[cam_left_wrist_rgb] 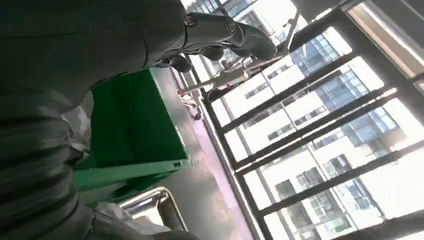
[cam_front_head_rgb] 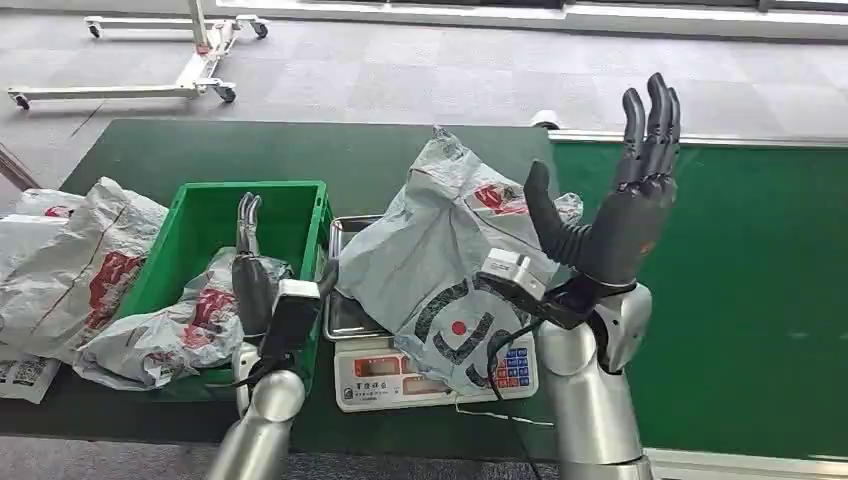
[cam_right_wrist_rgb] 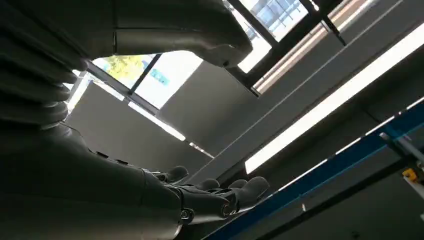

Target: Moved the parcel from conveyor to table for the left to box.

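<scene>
A grey plastic parcel (cam_front_head_rgb: pixel 440 260) with red and black print lies on the scale (cam_front_head_rgb: pixel 390 375) at the middle of the table. My right hand (cam_front_head_rgb: pixel 615 210) is raised beside the parcel's right side, fingers straight up and spread, palm toward it, holding nothing; its fingers (cam_right_wrist_rgb: pixel 220 197) point at the ceiling. My left hand (cam_front_head_rgb: pixel 252 265) stands upright over the green box (cam_front_head_rgb: pixel 300 205), fingers extended and empty; the same box (cam_left_wrist_rgb: pixel 130 130) shows in the left wrist view. Another grey parcel (cam_front_head_rgb: pixel 170 330) lies in the box beneath it.
More grey parcels (cam_front_head_rgb: pixel 70 260) are piled on the table left of the box. The green conveyor belt (cam_front_head_rgb: pixel 740 290) runs to the right. A white wheeled frame (cam_front_head_rgb: pixel 150 60) stands on the floor beyond. The scale's metal tray (cam_front_head_rgb: pixel 345 315) shows under the parcel.
</scene>
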Controlling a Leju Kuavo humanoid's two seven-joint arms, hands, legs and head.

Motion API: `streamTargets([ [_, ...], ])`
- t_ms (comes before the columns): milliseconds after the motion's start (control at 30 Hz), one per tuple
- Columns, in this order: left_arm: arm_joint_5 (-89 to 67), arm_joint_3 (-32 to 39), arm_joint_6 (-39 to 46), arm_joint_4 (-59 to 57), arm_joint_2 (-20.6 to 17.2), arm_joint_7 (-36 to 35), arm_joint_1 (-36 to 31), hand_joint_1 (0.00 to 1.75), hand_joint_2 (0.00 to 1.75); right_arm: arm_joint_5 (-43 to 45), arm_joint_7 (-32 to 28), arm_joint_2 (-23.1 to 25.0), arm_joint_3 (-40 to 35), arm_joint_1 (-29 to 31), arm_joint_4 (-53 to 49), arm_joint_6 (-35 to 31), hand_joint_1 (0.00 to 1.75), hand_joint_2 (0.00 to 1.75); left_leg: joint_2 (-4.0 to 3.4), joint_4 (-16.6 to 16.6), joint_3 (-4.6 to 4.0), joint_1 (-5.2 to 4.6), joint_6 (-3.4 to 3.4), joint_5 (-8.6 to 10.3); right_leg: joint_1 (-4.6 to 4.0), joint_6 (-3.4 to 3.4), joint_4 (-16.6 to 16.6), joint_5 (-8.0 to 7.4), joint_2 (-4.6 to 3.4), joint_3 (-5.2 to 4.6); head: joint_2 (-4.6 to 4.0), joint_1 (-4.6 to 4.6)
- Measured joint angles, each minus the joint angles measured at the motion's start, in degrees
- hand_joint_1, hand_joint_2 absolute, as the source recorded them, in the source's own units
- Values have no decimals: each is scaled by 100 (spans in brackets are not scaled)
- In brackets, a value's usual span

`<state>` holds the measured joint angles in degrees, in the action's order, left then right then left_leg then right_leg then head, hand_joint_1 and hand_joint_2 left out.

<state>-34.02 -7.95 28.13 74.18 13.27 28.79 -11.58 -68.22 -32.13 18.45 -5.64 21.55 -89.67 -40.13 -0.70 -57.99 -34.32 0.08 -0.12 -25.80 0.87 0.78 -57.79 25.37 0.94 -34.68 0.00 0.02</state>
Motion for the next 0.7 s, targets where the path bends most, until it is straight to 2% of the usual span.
streamTargets([
  [267,-567,-639,-304,-1489,136,-59,-771,0,175,29,-74,2,62,-97,-305,7,0,175,0,-2,-1,0,3,6,0,4,0,-10,-6,2,0,0],
  [567,-1354,-1610,-984,-3056,405,-48,-1182,0,175,173,-166,2,62,-92,-272,15,0,175,1,-2,-5,-1,5,4,1,5,0,-9,-7,0,0,0],
  [600,-1413,-1716,-993,-3214,448,-64,-1214,175,175,175,-164,4,62,-92,-272,15,0,175,2,-2,-6,-1,5,4,0,5,0,-8,-6,1,0,2],
  [700,-1509,-1961,-1071,-3587,498,-90,-1308,175,175,173,-155,2,62,-94,-272,15,0,175,1,-2,-5,-1,5,4,0,5,0,-8,-6,0,0,0],
])
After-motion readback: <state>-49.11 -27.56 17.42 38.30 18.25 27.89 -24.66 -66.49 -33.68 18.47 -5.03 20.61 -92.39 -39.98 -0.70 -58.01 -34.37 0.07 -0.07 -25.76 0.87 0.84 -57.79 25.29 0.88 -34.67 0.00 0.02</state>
